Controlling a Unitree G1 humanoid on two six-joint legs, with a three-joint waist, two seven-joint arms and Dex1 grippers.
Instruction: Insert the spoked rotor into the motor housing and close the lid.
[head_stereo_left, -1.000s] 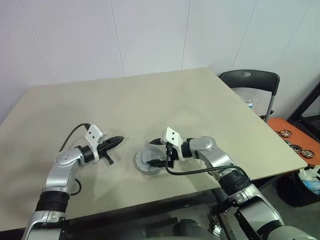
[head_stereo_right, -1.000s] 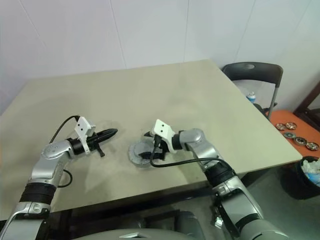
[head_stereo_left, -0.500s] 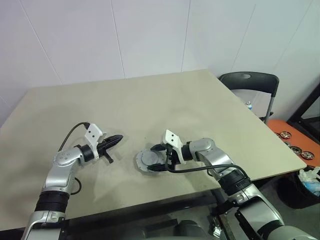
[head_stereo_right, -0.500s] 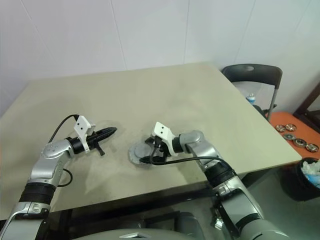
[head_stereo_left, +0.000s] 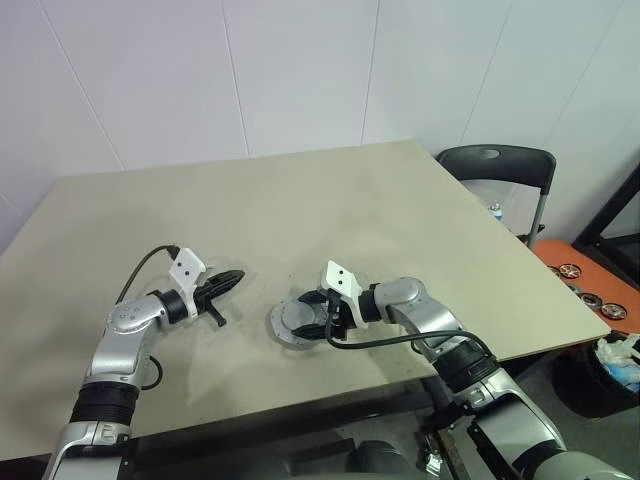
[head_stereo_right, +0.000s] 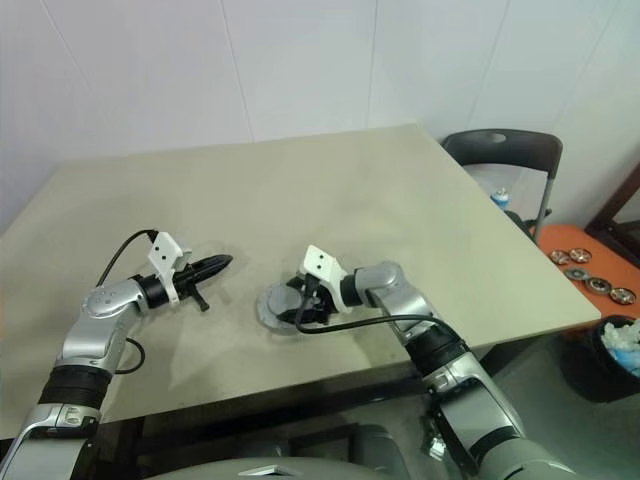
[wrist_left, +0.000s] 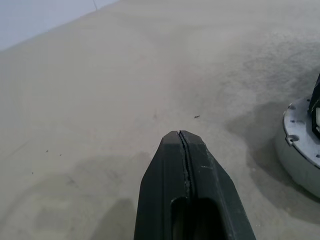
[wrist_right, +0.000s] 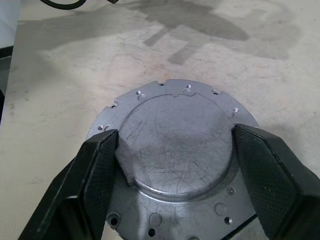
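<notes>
From where I stand, the lid (wrist_right: 177, 145) lies flat on the counter (head_stereo_left: 300, 210), a scuffed silver-grey metal disc with a raised round centre and a notched, screw-holed flange. It sits at about five o'clock from the counter's middle, near the front edge. It looks seated on a round grey body whose side wall shows in the left wrist view; I cannot tell whether the rotor and windings are under it.

The right claw (wrist_right: 175, 150) is spread wide and straddles the raised centre, one black finger (wrist_right: 95, 165) at one o'clock of the disc, the other at five o'clock. Both are right against the step, and whether they press on it I cannot tell.

The left claw (wrist_left: 184, 165) is pressed together with nothing in it, hovering over bare counter at nine o'clock from the lid, well apart.

I would judge the lid stiff, fairly heavy for its size, and slick: polished metal against hard fingers could skate or tip. The vertical step of the raised centre looks the best hold, squeezed evenly across its full width and kept level. The thin flange edge offers less bite.
</notes>
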